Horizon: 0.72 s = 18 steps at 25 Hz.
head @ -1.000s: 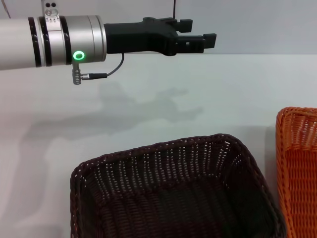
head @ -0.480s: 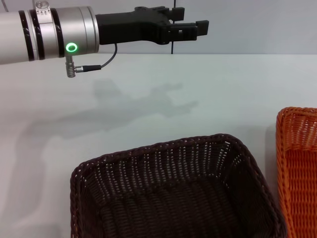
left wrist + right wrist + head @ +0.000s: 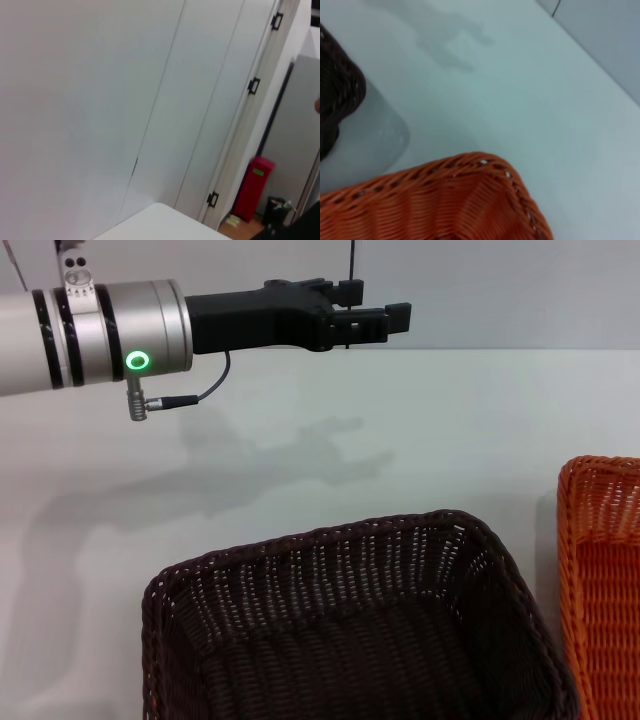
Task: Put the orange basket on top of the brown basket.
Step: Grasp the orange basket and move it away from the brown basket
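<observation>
The brown basket (image 3: 330,536) stands empty at the near middle of the white table, partly cut off by the bottom edge of the head view. The orange basket (image 3: 598,570) stands beside it on the right, apart from it and cut off by the right edge. In the right wrist view, a corner of the orange basket (image 3: 445,200) is close below the camera, with the brown basket's corner (image 3: 337,85) off to one side. My left gripper (image 3: 378,306) is open and empty, held high over the far part of the table. My right gripper does not show.
The white table (image 3: 450,430) stretches behind the baskets to a grey wall. The left wrist view shows wall panels, cabinet doors and a red bin (image 3: 254,192) on the floor.
My left arm has drawn back to the left and slightly away, its shadow shifting on the table. The baskets have not moved.
</observation>
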{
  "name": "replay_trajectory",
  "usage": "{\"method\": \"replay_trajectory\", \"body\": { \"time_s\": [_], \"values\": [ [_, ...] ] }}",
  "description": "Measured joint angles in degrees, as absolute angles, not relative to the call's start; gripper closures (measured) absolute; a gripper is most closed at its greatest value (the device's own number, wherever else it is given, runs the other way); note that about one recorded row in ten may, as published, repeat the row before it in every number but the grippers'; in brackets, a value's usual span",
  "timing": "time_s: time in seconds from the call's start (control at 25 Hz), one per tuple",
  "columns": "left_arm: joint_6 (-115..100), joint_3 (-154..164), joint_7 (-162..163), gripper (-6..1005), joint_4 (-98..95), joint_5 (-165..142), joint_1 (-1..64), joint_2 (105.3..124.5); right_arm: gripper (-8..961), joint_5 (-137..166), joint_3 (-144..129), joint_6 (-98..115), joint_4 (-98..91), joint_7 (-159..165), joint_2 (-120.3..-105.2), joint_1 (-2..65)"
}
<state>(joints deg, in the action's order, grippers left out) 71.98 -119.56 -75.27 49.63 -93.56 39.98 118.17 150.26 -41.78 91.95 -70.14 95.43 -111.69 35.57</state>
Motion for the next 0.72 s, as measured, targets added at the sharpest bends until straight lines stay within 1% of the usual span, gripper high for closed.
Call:
{"method": "replay_trajectory", "body": {
  "time_s": [0.24,0.4,0.68,0.72],
  "values": [
    [72.0,-119.5,-75.4,136,48.8,-91.9,39.2,118.09,236,150.6,-44.6,87.0,-64.2,94.7,-111.56,35.8],
    [72.0,-119.5,-75.5,137,48.6,-91.8,39.2,118.07,237,151.2,-46.0,81.9,-57.0,93.8,-111.57,37.0],
    [72.3,-119.5,-75.6,137,48.0,-91.7,39.1,117.91,240,150.7,-45.1,84.4,-57.1,91.0,-111.56,36.4],
    [72.4,-119.5,-75.6,137,48.0,-91.7,39.0,117.91,240,150.7,-44.7,85.0,-57.7,91.0,-111.35,36.0]
  ]
}}
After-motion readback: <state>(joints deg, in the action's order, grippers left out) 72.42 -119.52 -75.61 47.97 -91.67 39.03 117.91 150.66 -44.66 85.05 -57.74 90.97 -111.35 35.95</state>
